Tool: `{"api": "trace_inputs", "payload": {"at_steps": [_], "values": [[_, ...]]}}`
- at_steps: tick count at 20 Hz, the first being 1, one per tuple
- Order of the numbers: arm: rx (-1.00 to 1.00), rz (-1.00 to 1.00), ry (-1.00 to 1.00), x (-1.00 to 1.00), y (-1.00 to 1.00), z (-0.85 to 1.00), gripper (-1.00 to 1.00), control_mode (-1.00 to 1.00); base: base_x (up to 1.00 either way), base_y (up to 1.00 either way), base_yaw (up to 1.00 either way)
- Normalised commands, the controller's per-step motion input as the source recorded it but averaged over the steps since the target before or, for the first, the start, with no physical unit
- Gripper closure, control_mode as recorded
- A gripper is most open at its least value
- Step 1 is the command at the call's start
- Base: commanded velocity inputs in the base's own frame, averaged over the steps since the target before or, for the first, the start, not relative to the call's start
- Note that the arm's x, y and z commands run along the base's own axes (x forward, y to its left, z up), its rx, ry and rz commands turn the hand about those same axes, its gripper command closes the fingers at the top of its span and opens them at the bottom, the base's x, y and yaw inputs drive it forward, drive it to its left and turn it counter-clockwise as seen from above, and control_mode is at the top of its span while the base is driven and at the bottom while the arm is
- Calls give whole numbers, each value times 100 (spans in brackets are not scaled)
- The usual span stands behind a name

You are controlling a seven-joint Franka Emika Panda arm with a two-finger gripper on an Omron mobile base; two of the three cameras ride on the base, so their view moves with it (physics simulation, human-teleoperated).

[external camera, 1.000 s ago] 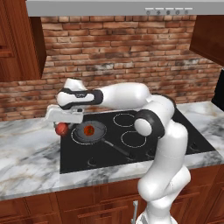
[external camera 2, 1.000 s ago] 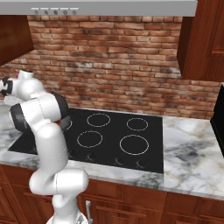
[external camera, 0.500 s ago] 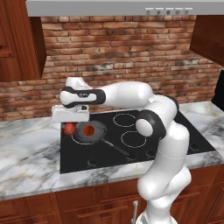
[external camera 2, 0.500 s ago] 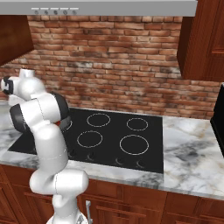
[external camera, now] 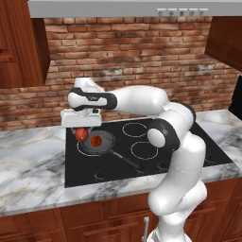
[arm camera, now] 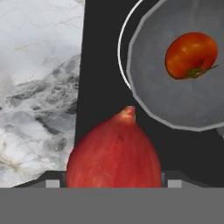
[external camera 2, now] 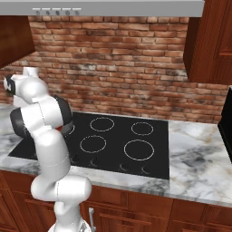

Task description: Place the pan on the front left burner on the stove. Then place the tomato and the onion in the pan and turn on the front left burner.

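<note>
The dark grey pan (external camera: pixel 105 144) sits on the front left burner of the black stove (external camera: pixel 80 166), its black handle (external camera: pixel 126 161) pointing to the front right. The orange-red tomato (external camera: pixel 96 140) lies inside it. My gripper (external camera: pixel 81 128) hangs just left of the pan's rim, shut on the pinkish-red onion (external camera: pixel 81 134), which is off the glass. In the hand view the onion (arm camera: pixel 114 151) fills the gap between my fingers, with the pan (arm camera: pixel 175 103), the tomato (arm camera: pixel 191 55) and the burner's white ring (arm camera: pixel 121 52) beyond it.
Marble counter (external camera: pixel 28 165) runs left of and in front of the stove. Small dark knobs (external camera: pixel 100 175) line the stove's front edge. A brick wall (external camera: pixel 132 56) stands behind, wooden cabinets (external camera: pixel 19 42) hang at the upper left, and other burner rings (external camera 2: pixel 138 150) lie to the right.
My gripper has carried the onion a little to the right, from over the stove's left edge toward the pan's rim. The pan and the tomato have stayed put.
</note>
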Motion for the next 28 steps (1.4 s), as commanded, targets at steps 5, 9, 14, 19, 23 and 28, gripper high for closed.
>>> {"api": "trace_inputs", "payload": {"at_steps": [5, 9, 14, 19, 23, 28], "values": [[0, 0, 0, 16, -53, -1, 100, -100, 0, 0, 0], [0, 0, 0, 23, -47, -1, 100, -100, 0, 0, 0], [0, 0, 0, 32, -28, -5, 100, -100, 0, 0, 0], [0, 0, 0, 35, 0, -10, 100, -100, 0, 0, 0], [0, 0, 0, 36, 0, -10, 100, -100, 0, 0, 0], [0, 0, 0, 14, 0, -10, 100, -100, 0, 0, 0]]}}
